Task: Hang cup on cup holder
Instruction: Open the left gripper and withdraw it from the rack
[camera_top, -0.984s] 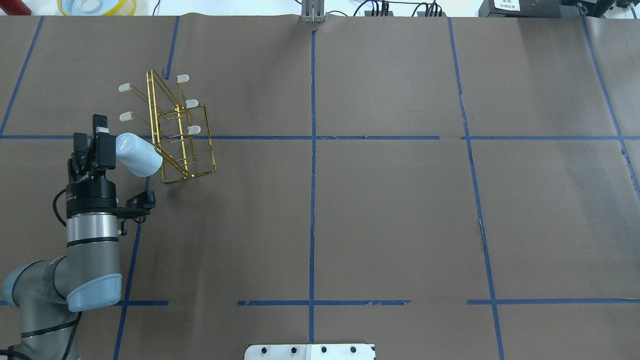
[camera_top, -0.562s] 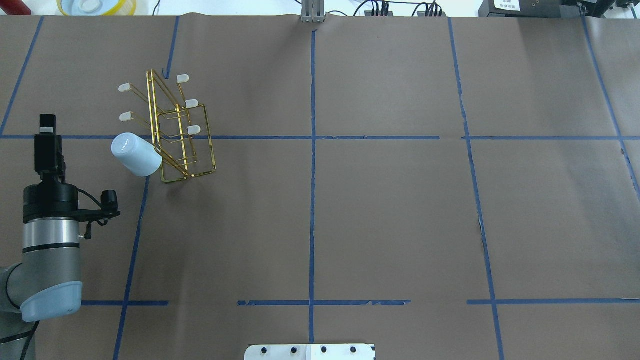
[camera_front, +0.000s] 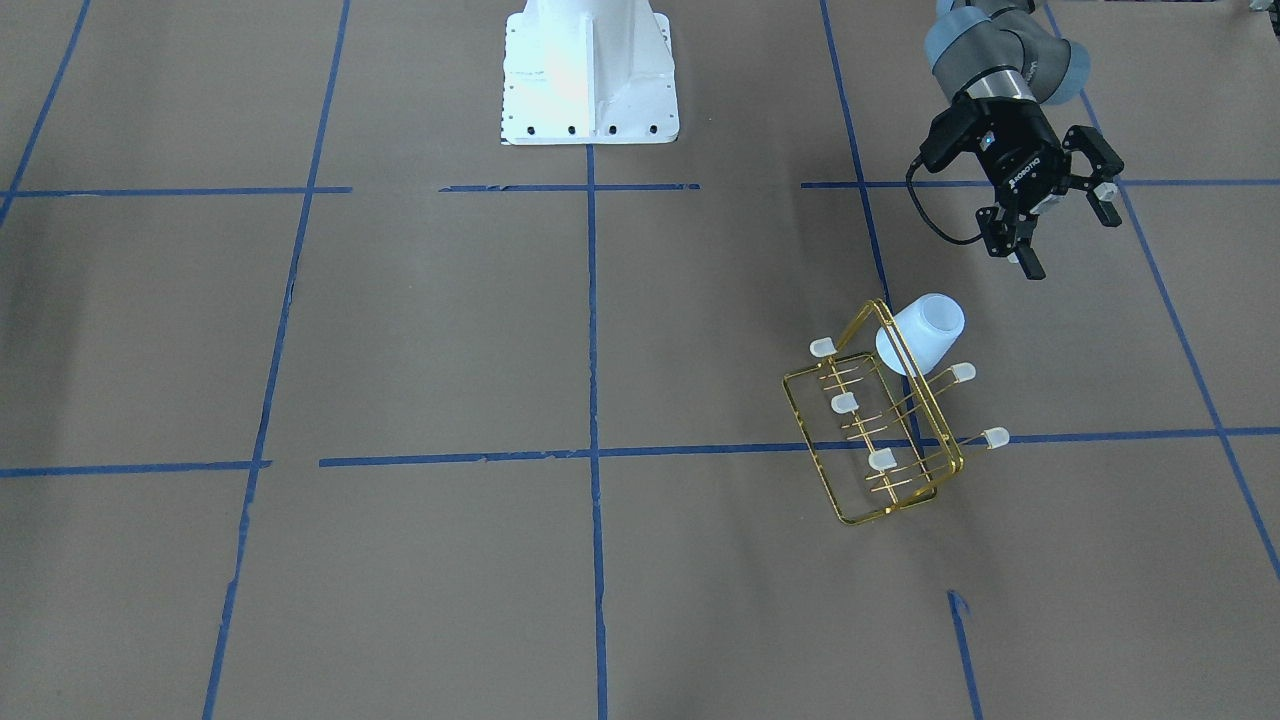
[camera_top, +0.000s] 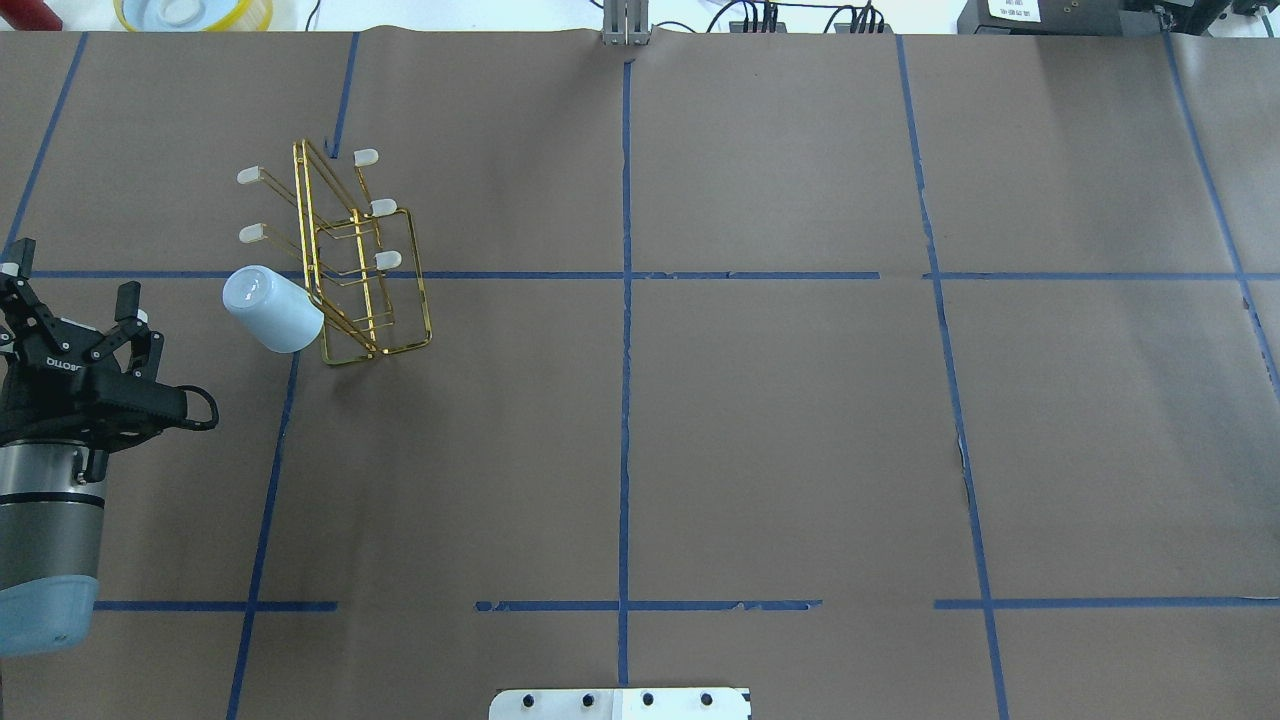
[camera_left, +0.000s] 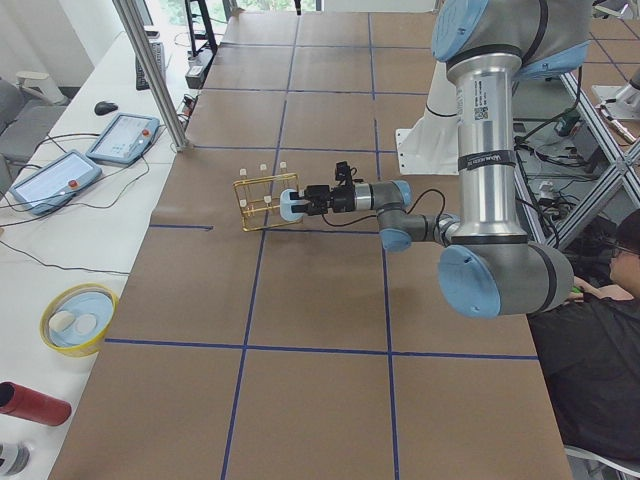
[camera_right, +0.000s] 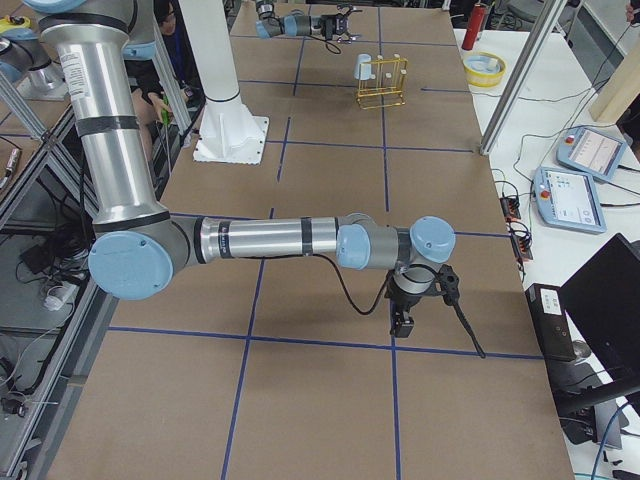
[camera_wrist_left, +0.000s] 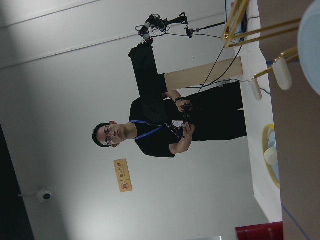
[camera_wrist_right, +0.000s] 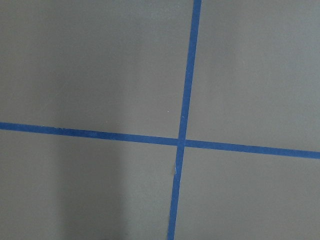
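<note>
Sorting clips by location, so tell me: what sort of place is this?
Most likely a robotics lab: a robot arm over a paper-covered table gridded with blue tape, and control tablets beside it.

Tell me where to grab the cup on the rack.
Pinch the cup on its side wall near the closed base, coming from the robot's left. Its mouth end lies against the rack wires; the tilted base end sticks out free on that side.

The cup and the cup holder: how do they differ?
The cup is solid pale blue; the cup holder is open gold wire. The cup is much smaller than the cup holder. The cup is tilted, mouth toward the cup holder, which stands on its base. They touch.
</note>
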